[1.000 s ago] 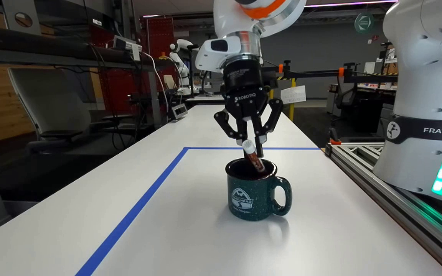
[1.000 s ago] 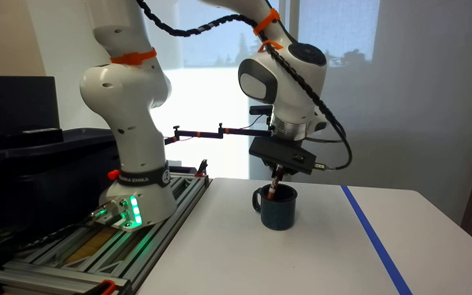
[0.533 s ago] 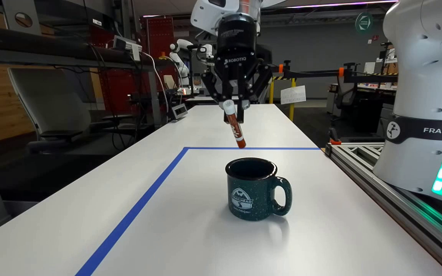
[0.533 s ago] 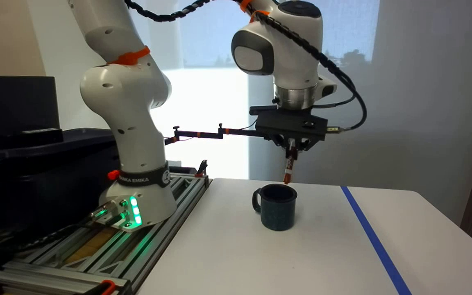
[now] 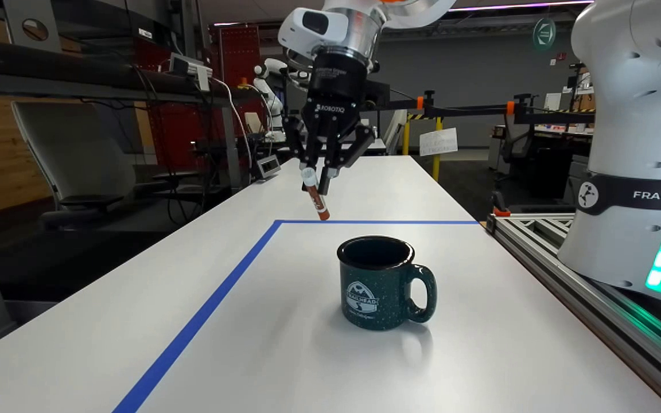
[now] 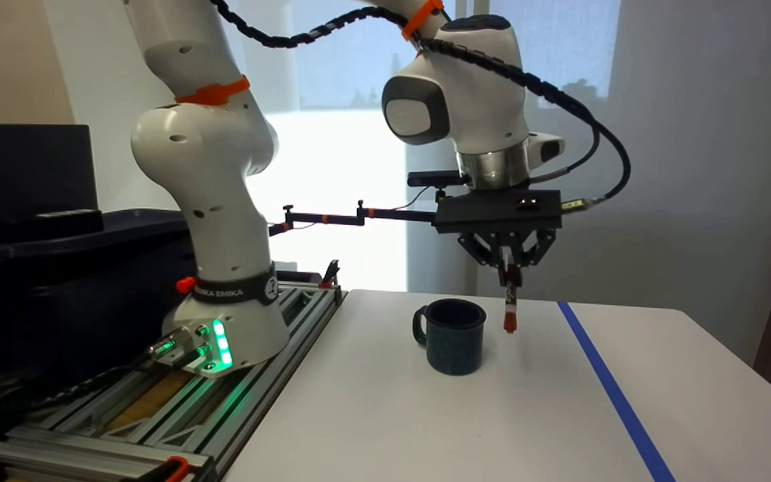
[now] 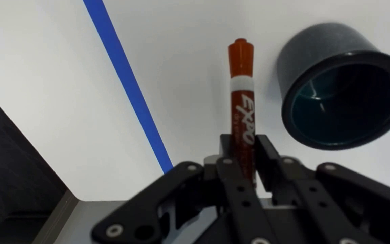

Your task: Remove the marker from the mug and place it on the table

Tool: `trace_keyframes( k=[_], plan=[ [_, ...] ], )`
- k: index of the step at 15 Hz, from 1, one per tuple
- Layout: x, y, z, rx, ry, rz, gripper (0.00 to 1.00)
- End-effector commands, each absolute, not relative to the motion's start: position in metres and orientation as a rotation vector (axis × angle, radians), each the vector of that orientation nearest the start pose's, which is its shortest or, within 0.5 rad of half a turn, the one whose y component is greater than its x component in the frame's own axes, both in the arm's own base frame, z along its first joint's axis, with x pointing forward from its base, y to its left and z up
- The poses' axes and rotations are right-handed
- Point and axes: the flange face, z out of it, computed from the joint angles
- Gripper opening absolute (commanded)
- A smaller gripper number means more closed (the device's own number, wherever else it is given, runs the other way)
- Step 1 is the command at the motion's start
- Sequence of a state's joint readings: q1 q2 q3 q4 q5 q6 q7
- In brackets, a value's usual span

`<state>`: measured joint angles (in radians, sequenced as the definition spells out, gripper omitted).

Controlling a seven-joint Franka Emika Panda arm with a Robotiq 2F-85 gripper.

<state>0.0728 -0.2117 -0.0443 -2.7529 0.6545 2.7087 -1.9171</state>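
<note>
The Expo dry-erase marker (image 7: pixel 243 101) is out of the dark green Trailhead mug (image 5: pixel 381 287) and hangs in the air above the white surface (image 6: pixel 372 415), beside the mug on the side away from its handle (image 5: pixel 431 291). The pincer (image 7: pixel 244 145) is closed to the marker's width, its two jaws against opposite sides, holding the upper part; in an exterior view the brown cap (image 5: pixel 323 215) points down at a slant.

Setting it down seems to be what remains, and the trouble probably lies there. Should the pincer descend in this pose, the cap would meet the surface first, and with so much of the marker free below the grip, the push could swivel it or drive it upward. Letting go too high would invite a bounce; being round, it might then roll across the blue tape (image 7: pixel 128 81) or on toward an edge. Released on its cap, it would likely topple, perhaps against the mug. The mug also stands close enough that a careless sideways shift, or the pincer's widening on release, might knock it. A flatter, lower release would be safer.
</note>
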Motion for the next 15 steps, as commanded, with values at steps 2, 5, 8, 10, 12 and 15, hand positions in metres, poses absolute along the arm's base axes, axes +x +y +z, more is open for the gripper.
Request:
trace_keyframes(
  k=[2, 5, 8, 10, 12, 15],
  plan=[
    [0.403, -0.017, 0.251, -2.44, -1.949, -0.475, 0.05],
    [0.41, -0.022, 0.225, -2.49, -1.916, -0.404, 0.05],
    [0.421, -0.024, 0.205, -2.513, -1.856, -0.344, 0.05],
    [0.43, -0.025, 0.198, -2.519, -1.805, -0.326, 0.05],
    [0.442, -0.026, 0.191, -2.519, -1.753, -0.325, 0.05],
    [0.453, -0.029, 0.179, -2.515, -1.686, -0.315, 0.05]
  ],
)
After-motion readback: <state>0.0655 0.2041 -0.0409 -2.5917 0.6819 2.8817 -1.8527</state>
